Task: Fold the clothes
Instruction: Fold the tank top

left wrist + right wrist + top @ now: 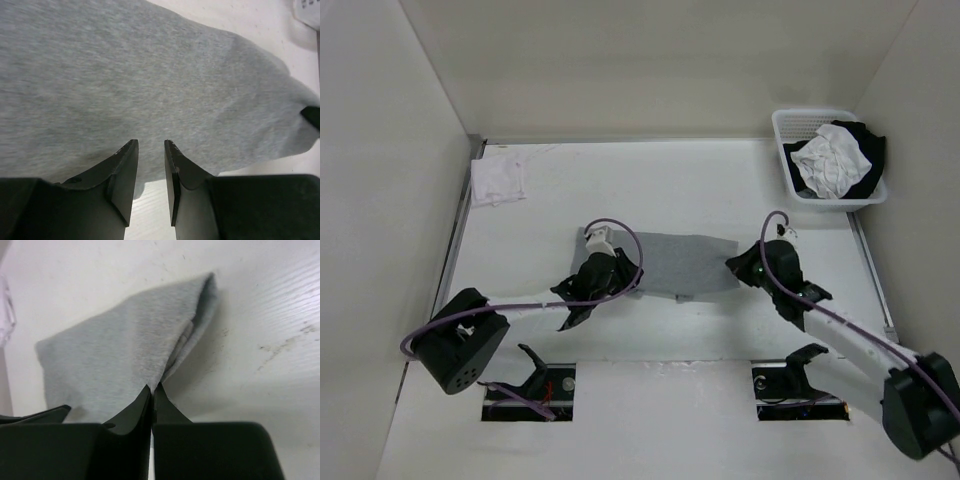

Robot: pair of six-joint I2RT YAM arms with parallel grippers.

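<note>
White table (670,190), plain pale walls (620,60) enclosing it

clothes (685,262) lie mid table (720,190); basket (782,150) back right, small cloth (498,180) back left.

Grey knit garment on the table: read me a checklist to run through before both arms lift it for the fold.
1. Middle of the right end pinched by the right gripper, jaws shut on the heather-grey knit garment: ok.
2. Hold by the left gripper: not ok; its jaws stand apart over the garment's edge, nothing pinched.
3. Garment spread flat on the white table: not ok; its right end is drawn up by the right gripper.
4. How many layers the right jaws hold: cannot tell.
5. Clearance from the small white cloth and the white plastic basket: ok, both lie apart from the garment.
</note>
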